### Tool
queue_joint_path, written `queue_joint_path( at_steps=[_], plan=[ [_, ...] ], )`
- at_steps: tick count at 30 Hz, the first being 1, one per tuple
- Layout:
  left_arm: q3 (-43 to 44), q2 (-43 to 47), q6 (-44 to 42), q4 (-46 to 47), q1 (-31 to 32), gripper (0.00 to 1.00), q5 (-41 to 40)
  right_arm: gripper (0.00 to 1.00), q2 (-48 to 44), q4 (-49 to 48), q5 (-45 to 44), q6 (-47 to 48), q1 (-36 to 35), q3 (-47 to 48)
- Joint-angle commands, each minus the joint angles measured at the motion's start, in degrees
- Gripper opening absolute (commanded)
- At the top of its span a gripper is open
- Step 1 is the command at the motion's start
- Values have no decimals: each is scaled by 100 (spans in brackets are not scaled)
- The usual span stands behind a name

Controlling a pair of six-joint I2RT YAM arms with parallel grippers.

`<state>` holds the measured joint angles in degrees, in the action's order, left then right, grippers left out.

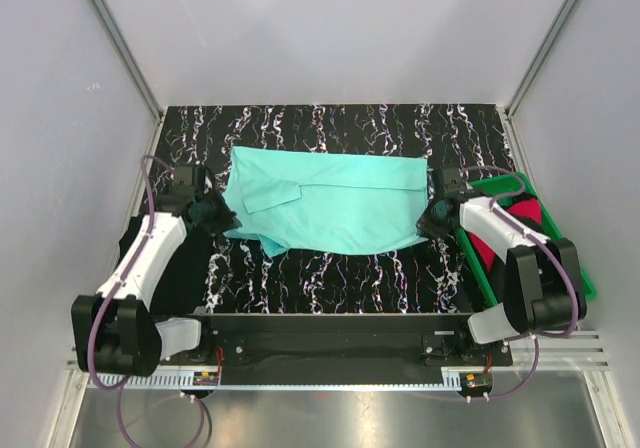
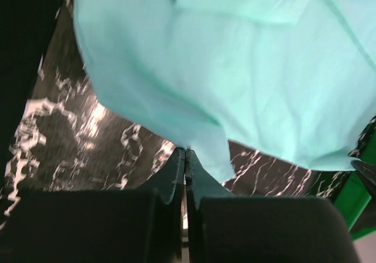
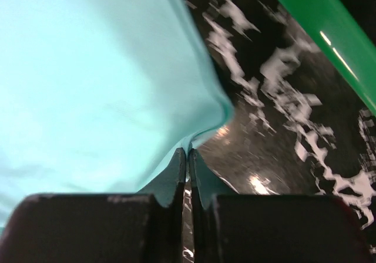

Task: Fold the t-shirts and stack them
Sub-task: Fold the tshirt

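left gripper (image 2: 185, 157): jaws closed, pinching the near-left hem of the turquoise t-shirt (image 1: 330, 203). right gripper (image 3: 187, 156): likewise clamped on the shirt's near-right corner. shirt lies spread mid-mat on the marbled mat (image 1: 340, 278), a flap folded over at its left. green tray (image 1: 584, 286) beneath the right arm, red-pink shirt (image 1: 528, 213) inside. risk: both pinches hold only a thin edge, so an uneven lift could pull the cloth free or skew the fold. the tray rim could catch the right arm.
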<state>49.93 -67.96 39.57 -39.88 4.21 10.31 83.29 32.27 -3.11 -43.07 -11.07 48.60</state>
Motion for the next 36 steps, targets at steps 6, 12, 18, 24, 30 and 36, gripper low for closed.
queue_joint_path(
  at_steps=[6,12,18,24,30,36],
  plan=[
    [1684,-1656,-116,507,-16,0,138,1,1312,560,522,1125,412,1625],
    [2677,-2501,-29,534,-78,0,112,1,1900,728,549,1459,623,2354],
    [3574,-3266,51,525,-175,0,261,1,2332,912,759,1582,773,2997],
    [4111,-3828,121,525,-333,0,428,1,2657,1035,821,1591,799,3480],
    [4463,-4216,174,525,-368,0,604,1,3018,1141,839,1582,826,3850],
    [4780,-4559,191,534,-386,0,675,1,3290,1237,856,1582,870,4157]
  ],
)
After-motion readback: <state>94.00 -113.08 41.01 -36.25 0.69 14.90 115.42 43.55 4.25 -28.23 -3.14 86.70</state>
